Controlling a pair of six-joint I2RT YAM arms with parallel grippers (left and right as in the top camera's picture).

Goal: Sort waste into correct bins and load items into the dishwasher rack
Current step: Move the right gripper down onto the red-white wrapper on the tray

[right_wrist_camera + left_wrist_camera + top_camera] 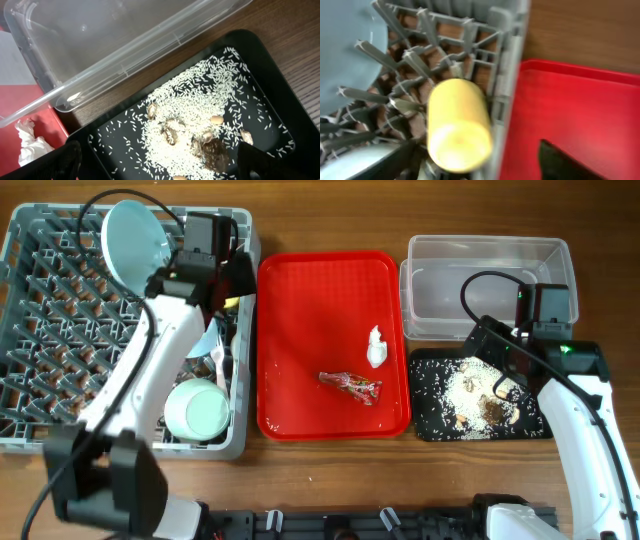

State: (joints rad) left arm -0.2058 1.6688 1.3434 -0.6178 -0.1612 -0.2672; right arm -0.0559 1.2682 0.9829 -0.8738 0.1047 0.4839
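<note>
Within the spread left claw [472,155], yellow cup [457,122] lies on rack pegs [376,53].

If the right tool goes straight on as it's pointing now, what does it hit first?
Probably the rice and food scraps in the black tray, which sit dead ahead of the right tool; depth is unclear.

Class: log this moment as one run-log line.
left gripper: open, above yellow cup in dishwasher rack | right gripper: open over black tray | red wrapper, white tissue: on red tray | food scraps: in black tray
</note>
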